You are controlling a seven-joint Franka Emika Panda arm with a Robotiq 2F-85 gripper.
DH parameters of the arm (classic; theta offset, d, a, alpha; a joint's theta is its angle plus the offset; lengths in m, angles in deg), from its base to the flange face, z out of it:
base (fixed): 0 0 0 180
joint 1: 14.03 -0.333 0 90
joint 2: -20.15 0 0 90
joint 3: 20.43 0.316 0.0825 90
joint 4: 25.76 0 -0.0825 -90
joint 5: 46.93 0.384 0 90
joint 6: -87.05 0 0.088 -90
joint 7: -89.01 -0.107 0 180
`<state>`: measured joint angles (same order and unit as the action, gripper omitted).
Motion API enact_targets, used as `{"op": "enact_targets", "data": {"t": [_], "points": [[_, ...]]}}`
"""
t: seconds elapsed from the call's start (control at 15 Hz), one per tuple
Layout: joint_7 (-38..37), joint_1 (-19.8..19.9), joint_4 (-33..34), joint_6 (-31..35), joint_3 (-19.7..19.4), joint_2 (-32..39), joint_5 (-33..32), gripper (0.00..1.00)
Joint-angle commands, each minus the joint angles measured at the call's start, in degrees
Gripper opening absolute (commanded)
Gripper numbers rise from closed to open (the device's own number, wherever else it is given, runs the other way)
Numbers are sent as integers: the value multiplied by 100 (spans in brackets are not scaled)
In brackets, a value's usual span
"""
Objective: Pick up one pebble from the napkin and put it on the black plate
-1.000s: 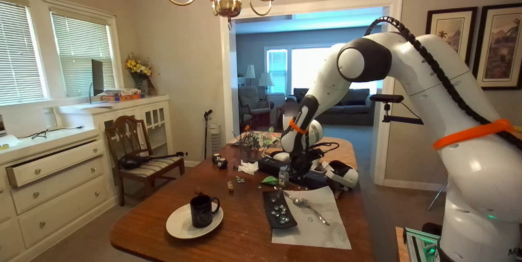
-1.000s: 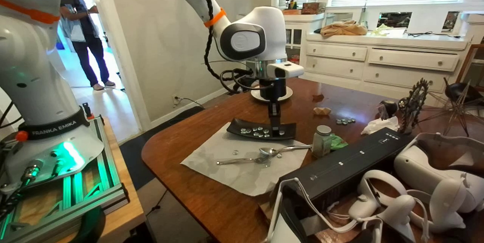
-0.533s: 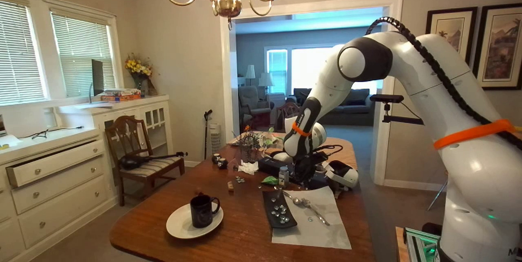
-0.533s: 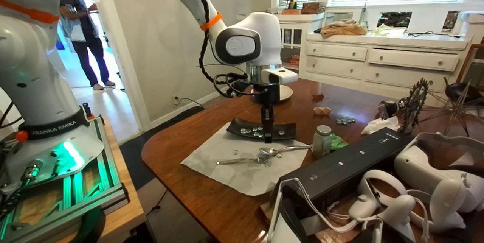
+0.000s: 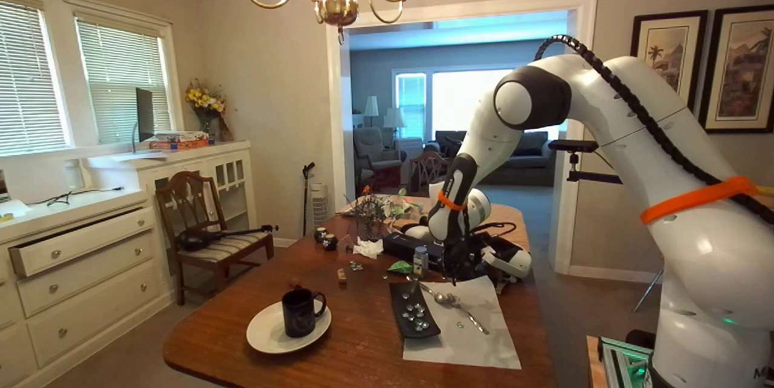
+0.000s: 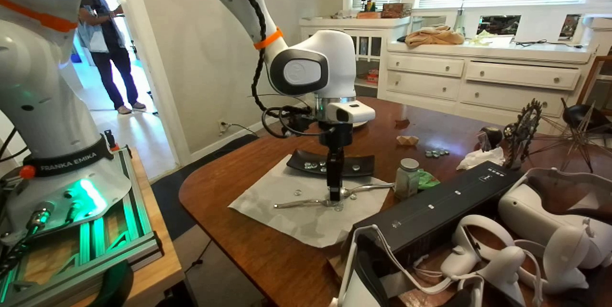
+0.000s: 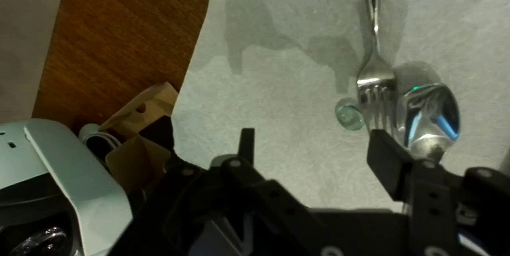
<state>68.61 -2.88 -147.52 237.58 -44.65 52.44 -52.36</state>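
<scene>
Hand (image 7: 312, 144): is lower than a second ago; in an exterior view its fingers (image 6: 334, 187) now show against the napkin (image 6: 311, 223), no more against the black plate (image 6: 362, 160).
Fork (image 7: 376, 74) and spoon (image 7: 432, 114): look to lie in the same spots as before.
Pebble (image 7: 349, 115): a small, round, see-through bit with a green-blue tint, flat on the napkin beside the fork's prongs; I can't tell if it touches them.
Pebble's feel: it looks like glass, so I guess it is hard, light and slippery. A squeeze should not squash it, but it may pop out if it is pinched near the top.
Pebble's sides: seem the best place to hold, one finger on each side, low down by the napkin, since it looks so thin.
Napkin: looks thin and bendy, so it may slide or bunch up if the fingers push on it.
Fingers: are spread well apart, with nothing held between them.
Pebble and hand: in the wrist view the pebble lies out ahead of the gap, nearer the finger by the fork; I think the hand must slide that way before it pinches.
Fork's prongs: are so near that a finger could bump them or grab the fork too.
Black plate: lies at the napkin's edge and already holds other pebbles (image 6: 308, 165); this one seems still to be picked.
</scene>
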Motion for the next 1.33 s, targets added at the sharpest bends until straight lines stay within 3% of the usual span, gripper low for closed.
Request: {"op": "enact_targets", "data": {"t": [0.0, 0.13, 0.2, 0.27, 0.8, 1.27], "points": [[-410, -123, -17, 297, -195, 257, -7, 61], [-597, -175, -27, 458, -274, 381, 31, 44], [-697, -202, -14, 502, -300, 448, 72, 46], [-803, -236, -16, 584, -322, 496, 125, 56], [-1426, -507, 17, 858, -402, 684, 487, 62], [-1651, -615, 38, 1071, -429, 870, 712, 53]]}}
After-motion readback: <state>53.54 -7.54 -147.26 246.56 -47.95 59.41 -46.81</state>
